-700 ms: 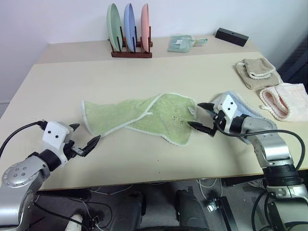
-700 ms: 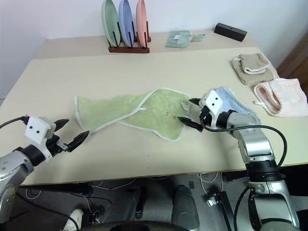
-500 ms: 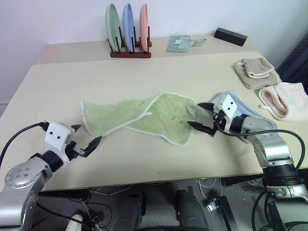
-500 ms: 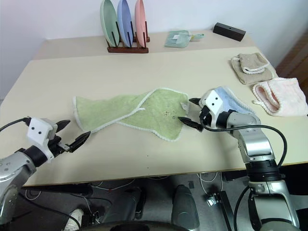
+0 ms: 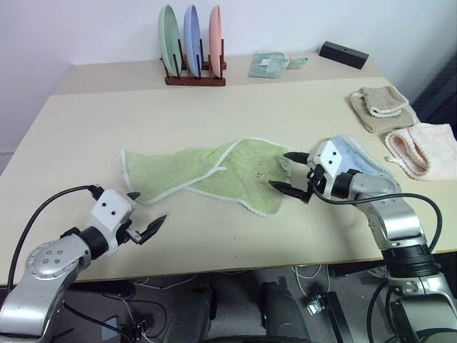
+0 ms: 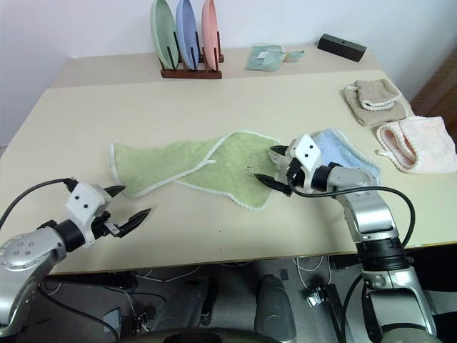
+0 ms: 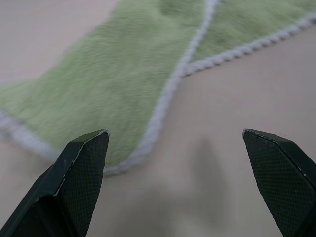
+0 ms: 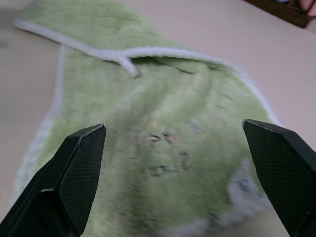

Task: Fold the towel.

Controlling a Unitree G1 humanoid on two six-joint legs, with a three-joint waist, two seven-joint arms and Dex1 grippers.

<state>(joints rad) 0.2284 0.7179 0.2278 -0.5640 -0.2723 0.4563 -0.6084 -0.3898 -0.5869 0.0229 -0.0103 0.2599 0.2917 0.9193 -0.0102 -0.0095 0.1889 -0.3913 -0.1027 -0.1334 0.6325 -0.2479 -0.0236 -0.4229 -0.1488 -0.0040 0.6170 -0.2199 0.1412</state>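
A: Where does the towel [image 5: 207, 174] lie?
B: Rumpled at the table's [image 5: 86, 121] centre.
A: And the grippers?
B: Left gripper [image 5: 145, 213], fingers spread, at its 7 o'clock; right gripper [image 5: 288, 172], fingers spread, over its 3 o'clock edge.

The towel [image 5: 214, 174] is nubbly green terry cloth with white stitched edging on a smooth matt table [image 5: 285, 100].

A pale beige bench [image 5: 86, 128] fills the room's middle, its far edge at twelve o'clock meeting a plain white wall [image 5: 86, 28]. Dark floor [image 5: 235, 300] with cables shows at six o'clock.
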